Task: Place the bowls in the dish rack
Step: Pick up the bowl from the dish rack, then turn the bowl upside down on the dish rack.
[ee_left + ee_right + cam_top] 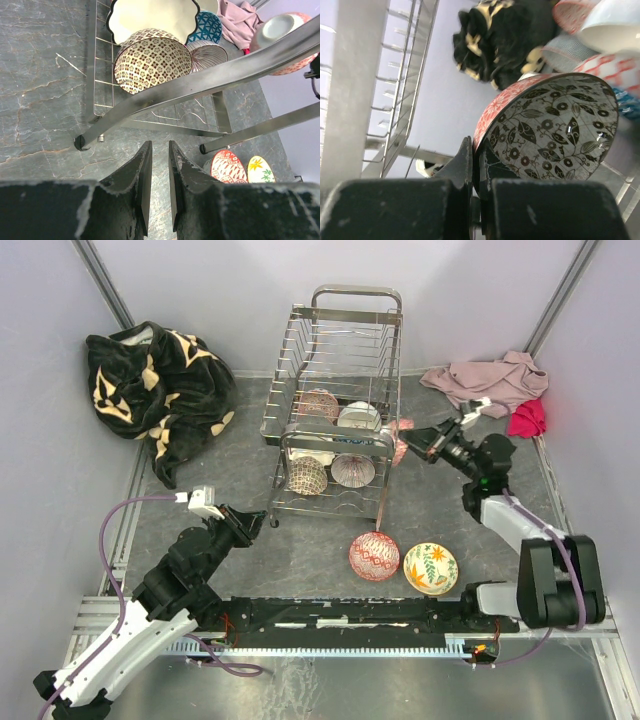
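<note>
The chrome wire dish rack (340, 390) stands mid-table and holds several bowls, among them a brown patterned bowl (307, 476) and a striped one (352, 470) on the lower tier. My right gripper (418, 444) is shut on the rim of a bowl (555, 130) that is red outside with black flowers inside. It holds this bowl tilted at the rack's right side. My left gripper (250, 522) is narrowly open and empty, well above the table by the rack's front left foot (80, 142). A red patterned bowl (374, 556) and a yellow floral bowl (430, 568) lie on the table in front.
A black and cream blanket (150, 390) is heaped at the back left. A pink cloth (490, 380) and a red cloth (528, 418) lie at the back right. Grey walls close in the table on three sides.
</note>
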Robot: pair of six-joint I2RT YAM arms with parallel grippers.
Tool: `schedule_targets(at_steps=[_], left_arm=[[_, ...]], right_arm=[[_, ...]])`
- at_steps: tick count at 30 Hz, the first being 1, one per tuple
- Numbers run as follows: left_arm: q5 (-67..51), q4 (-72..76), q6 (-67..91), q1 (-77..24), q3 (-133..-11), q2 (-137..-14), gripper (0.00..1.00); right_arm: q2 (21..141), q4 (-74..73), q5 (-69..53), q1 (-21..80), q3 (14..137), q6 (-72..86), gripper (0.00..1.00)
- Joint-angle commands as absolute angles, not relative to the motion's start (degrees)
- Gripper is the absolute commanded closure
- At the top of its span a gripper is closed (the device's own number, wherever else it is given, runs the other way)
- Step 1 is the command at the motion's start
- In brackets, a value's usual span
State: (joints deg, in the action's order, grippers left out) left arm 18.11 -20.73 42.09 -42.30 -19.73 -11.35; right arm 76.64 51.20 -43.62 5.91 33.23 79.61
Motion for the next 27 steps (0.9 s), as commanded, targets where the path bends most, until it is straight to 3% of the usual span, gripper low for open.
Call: schedule_targets(at_steps=[1,4,9,17,23,27], left_arm=[[19.47,-18.86,42.90,-42.45,-22.00,-11.87,0.74],[19.61,-19.04,42.63,-42.40,-22.47,-12.11,0.74],[19.79,-19.73,42.19,-42.45,-23.31,-11.92,0.74],[18.61,-18.72,42.57,-42.45,-22.87,-11.60,0.74],[18.18,-18.37,42.55,-42.40,-23.10,-11.95,0.74],[18.26,-18.70,42.63,-42.41,-23.32,-11.75,0.74]], right_arm=[[65.59,37.66,-45.10,-1.87,38.01,72.63,1.00],[58.53,15.32,-41.31,-5.69,45.65,60.48,1.00],[60.30,5.33,-38.56,-8.53,62.69,57.49,1.00],[81.02,23.24,-41.04,-4.93,90.54,73.46,1.00],[98.33,19.90,-42.48,4.49,116.40,73.52,1.00],[109.90,7.29,-42.87,11.02,136.86,67.97,1.00]])
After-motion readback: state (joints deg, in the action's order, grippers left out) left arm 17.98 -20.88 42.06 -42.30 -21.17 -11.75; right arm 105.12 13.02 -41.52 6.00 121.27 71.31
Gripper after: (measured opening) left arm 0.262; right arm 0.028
